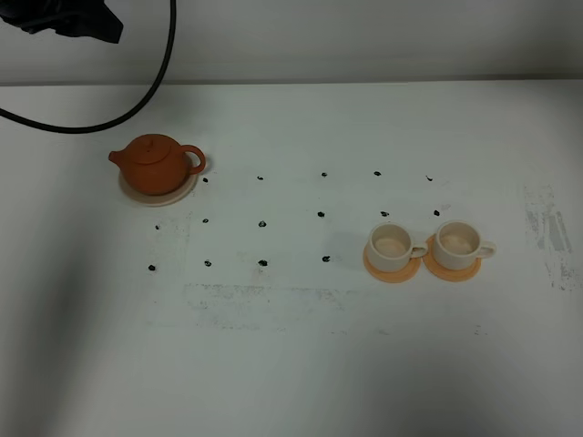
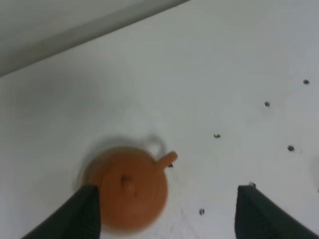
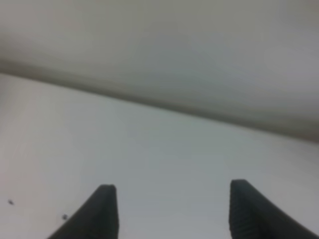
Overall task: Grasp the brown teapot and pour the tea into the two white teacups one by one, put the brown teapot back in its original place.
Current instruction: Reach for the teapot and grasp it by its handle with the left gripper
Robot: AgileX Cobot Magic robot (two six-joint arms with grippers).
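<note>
Hovering w/ fingers spread wide and nothing pinched, my left gripper [image 2: 168, 190] looks down on the brown teapot [image 1: 157, 164]. The pot sits lid-on on its beige saucer [image 1: 153, 198], far-left on the white table [image 1: 291, 364].

In the left wrist view the teapot shows off-centre in the gap. It is beside one finger [image 2: 87, 211] & well clear of the other.

High view: spout points away from the cups, loop handle faces them. Behind the teapot a strip of bare table runs to the far edge, where the wall [image 1: 364, 36] begins. A black cable [image 1: 137, 107] loops across that strip. A dark arm part [image 1: 68, 23] hangs in the corner beyond it.

On the teapot's handle side, nearer the front & well apart from it, stand the two white teacups. The first cup [image 1: 392, 244] is closer to the teapot, the second cup [image 1: 455, 240] just beside it, handles turned away from the pot. Each rests on one of the orange saucers [image 1: 393, 271]. Saucer rims are near or touching; can't tell which.

Btwn teapot & cups lies open table marked only by rows of small black dots [image 1: 262, 222]. In front of the teapot, wide bare, scuffed surface runs to the near edge.

My right gripper [image 3: 173, 185] is likewise spread, gripping nothing, over bare table close to the wall line.
</note>
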